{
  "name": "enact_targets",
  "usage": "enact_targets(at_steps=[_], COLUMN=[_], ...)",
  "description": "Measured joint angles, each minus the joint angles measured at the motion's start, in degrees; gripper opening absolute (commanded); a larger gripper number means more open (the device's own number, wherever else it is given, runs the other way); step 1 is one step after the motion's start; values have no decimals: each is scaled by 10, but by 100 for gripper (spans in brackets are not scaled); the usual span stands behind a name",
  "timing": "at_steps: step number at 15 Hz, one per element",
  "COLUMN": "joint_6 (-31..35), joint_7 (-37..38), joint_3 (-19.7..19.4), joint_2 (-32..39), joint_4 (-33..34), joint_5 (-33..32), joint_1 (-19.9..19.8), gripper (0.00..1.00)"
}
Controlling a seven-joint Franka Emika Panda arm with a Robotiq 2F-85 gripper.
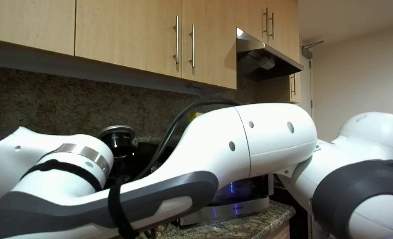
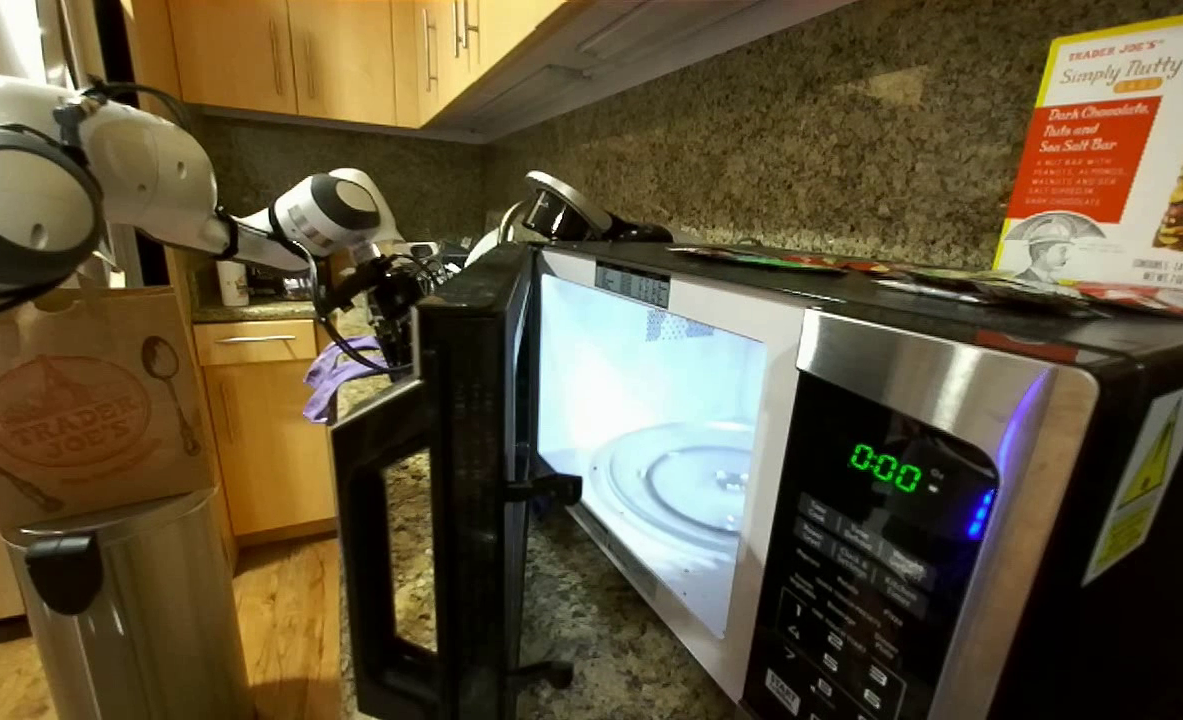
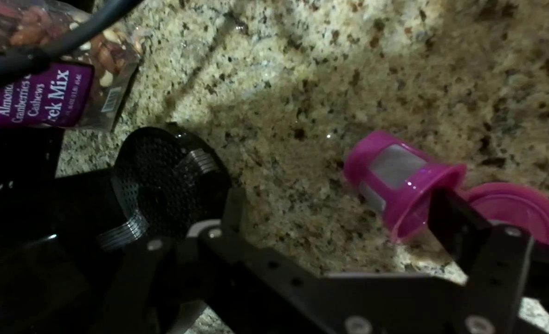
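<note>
In the wrist view my gripper (image 3: 340, 204) is open, its dark fingers wide apart over the speckled granite counter (image 3: 279, 116). Nothing is between the fingers. A pink mesh filter cup (image 3: 390, 171) lies on its side near the right fingertip, which overlaps its open rim; I cannot tell whether they touch. Its pink round lid (image 3: 515, 208) lies beside it, partly behind the right finger. A black perforated round part (image 3: 163, 181) of a black appliance is by the left fingertip. In an exterior view the gripper (image 2: 396, 310) shows small and dark behind the microwave door; the arm hides it in the remaining exterior view.
A bag of trek mix (image 3: 70, 88) lies at the wrist view's upper left, under a cable (image 3: 79, 37). A microwave (image 2: 936, 345) stands with its door (image 2: 476, 480) open. A black appliance with a silver-rimmed top (image 2: 561, 210) stands behind. Cabinets (image 1: 126, 36) hang above. A purple cloth (image 2: 336, 375) hangs at the counter edge.
</note>
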Motion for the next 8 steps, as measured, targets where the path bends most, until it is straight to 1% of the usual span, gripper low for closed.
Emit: enact_targets(at_steps=[3, 4, 5, 8], joint_6=[0, 0, 0, 0], joint_7=[14, 18, 20, 24], joint_3=[-14, -19, -24, -39], joint_2=[9, 12, 14, 19], joint_4=[1, 2, 3, 4], joint_5=[0, 0, 0, -1], joint_1=[3, 4, 6, 13], gripper=[100, 75, 74, 54])
